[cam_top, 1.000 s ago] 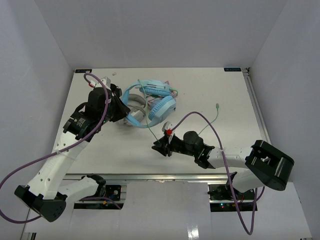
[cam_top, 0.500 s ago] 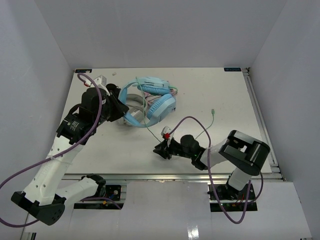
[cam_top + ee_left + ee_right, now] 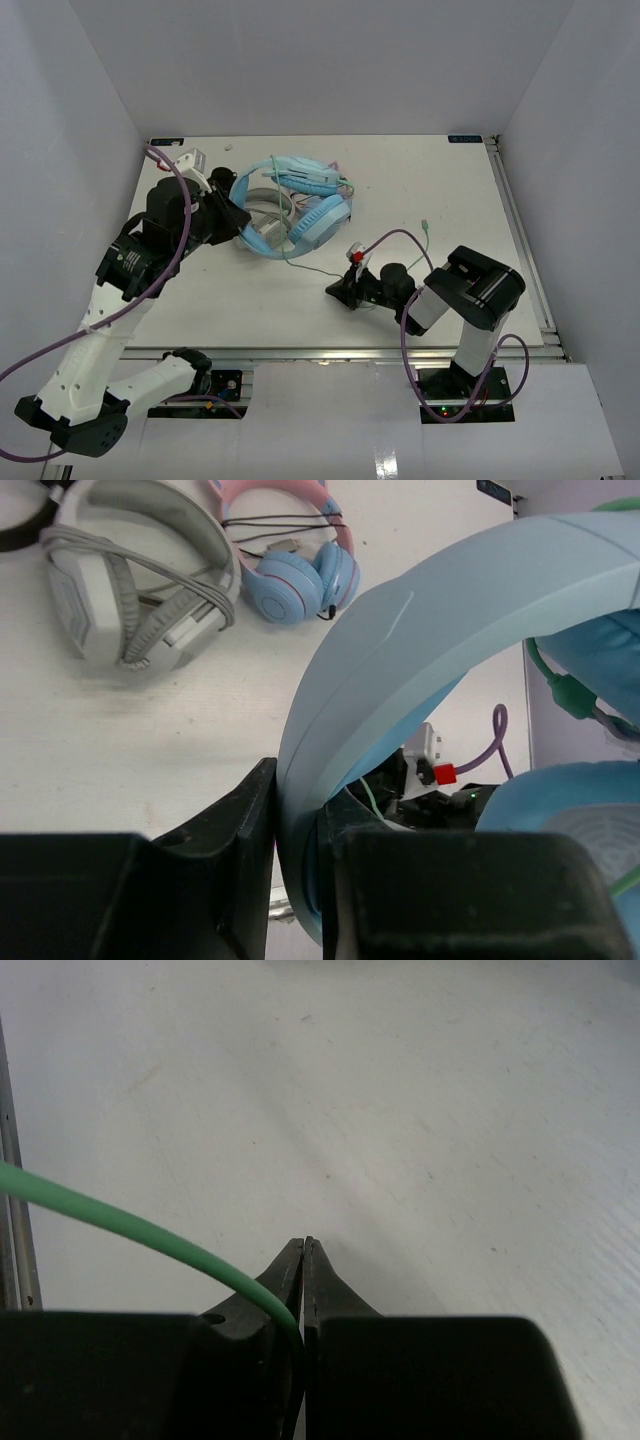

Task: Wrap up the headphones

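The light-blue headphones (image 3: 305, 205) are at the table's back middle. My left gripper (image 3: 236, 215) is shut on their headband (image 3: 400, 650), one finger on each side of the band; the padded cups (image 3: 590, 660) show at the right of the left wrist view. The thin pale-green cable (image 3: 300, 266) runs from the cups down to my right gripper (image 3: 342, 292), which is low over the table. In the right wrist view the cable (image 3: 130, 1225) enters between the closed fingers of the right gripper (image 3: 304, 1250). The cable's free end (image 3: 425, 226) lies to the right.
A grey-white pair (image 3: 130, 590) and a pink cat-ear pair with blue cups (image 3: 295, 560) lie on the table beyond the held headband. In the top view the grey pair (image 3: 262, 200) is partly under the blue headphones. Grey walls enclose the table.
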`<state>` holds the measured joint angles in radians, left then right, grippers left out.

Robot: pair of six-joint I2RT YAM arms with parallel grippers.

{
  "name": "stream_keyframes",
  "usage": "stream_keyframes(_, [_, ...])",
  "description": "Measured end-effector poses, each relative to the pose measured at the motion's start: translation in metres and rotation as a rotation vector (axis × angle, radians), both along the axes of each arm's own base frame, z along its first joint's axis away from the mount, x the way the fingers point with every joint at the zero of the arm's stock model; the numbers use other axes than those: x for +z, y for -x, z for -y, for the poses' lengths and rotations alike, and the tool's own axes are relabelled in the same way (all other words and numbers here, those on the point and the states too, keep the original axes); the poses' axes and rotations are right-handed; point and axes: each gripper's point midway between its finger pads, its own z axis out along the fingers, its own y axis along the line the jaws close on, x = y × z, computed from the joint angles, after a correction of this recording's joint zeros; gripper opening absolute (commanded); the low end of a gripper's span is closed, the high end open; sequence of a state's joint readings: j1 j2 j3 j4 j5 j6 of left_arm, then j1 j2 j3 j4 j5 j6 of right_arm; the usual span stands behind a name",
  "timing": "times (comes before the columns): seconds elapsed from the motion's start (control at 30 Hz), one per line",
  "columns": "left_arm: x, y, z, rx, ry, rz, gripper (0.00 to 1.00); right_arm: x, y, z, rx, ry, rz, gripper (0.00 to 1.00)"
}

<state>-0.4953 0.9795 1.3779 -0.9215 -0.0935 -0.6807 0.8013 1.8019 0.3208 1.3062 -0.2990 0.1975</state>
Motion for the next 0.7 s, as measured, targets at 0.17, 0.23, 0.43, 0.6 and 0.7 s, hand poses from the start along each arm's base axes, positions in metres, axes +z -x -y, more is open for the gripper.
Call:
stream_keyframes(0.17, [0.024,0.002,-0.024,0.085,-0.043,0.071,0.00,-0.007,0.001,0.014,-0.016,-0.003,-0.060,0.08])
stream_keyframes(0.23, [0.036,0.001,-0.030,0.115,-0.044,0.100,0.00,-0.007,0.003,0.014,-0.009,-0.008,-0.069,0.08])
stream_keyframes(0.43, [0.053,0.002,-0.037,0.137,-0.039,0.149,0.00,-0.014,0.005,0.016,-0.006,-0.004,-0.106,0.08])
stream_keyframes(0.6, [0.055,0.016,-0.017,-0.033,-0.034,0.186,0.00,-0.015,-0.004,0.022,-0.023,-0.025,-0.148,0.08])
stream_keyframes(0.7, [0.050,0.034,0.000,-0.193,-0.035,0.192,0.00,-0.004,-0.023,0.027,-0.051,-0.072,-0.162,0.08])
